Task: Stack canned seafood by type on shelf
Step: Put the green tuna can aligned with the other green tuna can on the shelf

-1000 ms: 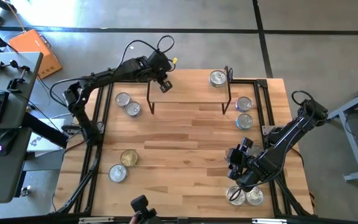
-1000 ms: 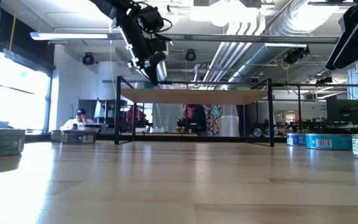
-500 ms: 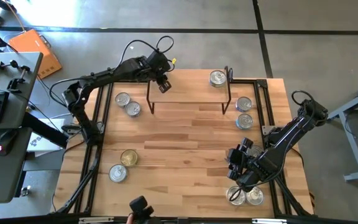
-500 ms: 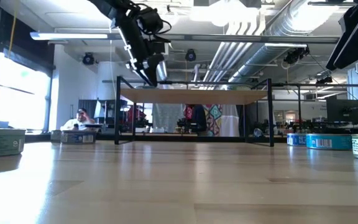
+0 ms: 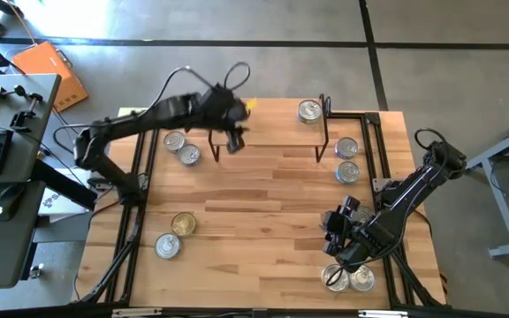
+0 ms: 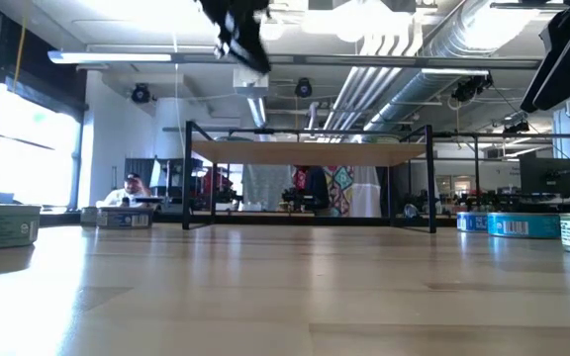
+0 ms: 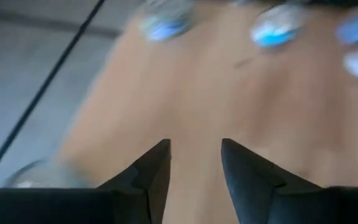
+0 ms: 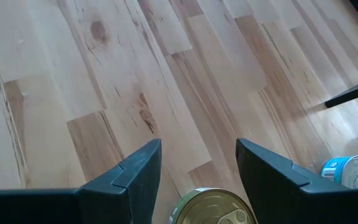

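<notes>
My left gripper (image 5: 233, 141) hangs above the left end of the small raised light-wood shelf on thin black legs (image 5: 281, 141), its jaws parted and holding nothing; the left wrist view shows bare wood between them (image 7: 194, 168). From desk height it shows high over the shelf (image 6: 310, 151), whose board carries one tin, so the stacking has begun there.

The short round metal tins lie scattered over the pale plank desk (image 5: 263, 230). Two silver-topped tins (image 5: 182, 148) sit together just left of the shelf. One silver tin (image 5: 308, 110) stands on the shelf's right end, and two more (image 5: 346, 159) lie right of it. A gold-topped tin (image 5: 183, 223) and a silver one (image 5: 167, 246) lie at the near left. Another pair (image 5: 349, 279) rests at the near right corner.

My right gripper (image 5: 337, 231) waits low at the near right, jaws spread and empty, with a gold-topped tin (image 8: 216, 208) directly in front of them.

I judge this the start of a fetch: I am unloaded and must pick a tin. The nearest for my left arm are the two silver ones beside the shelf. The next move calls for swinging left, lowering squarely over one tin, and closing across its sides without nudging its touching neighbour.
</notes>
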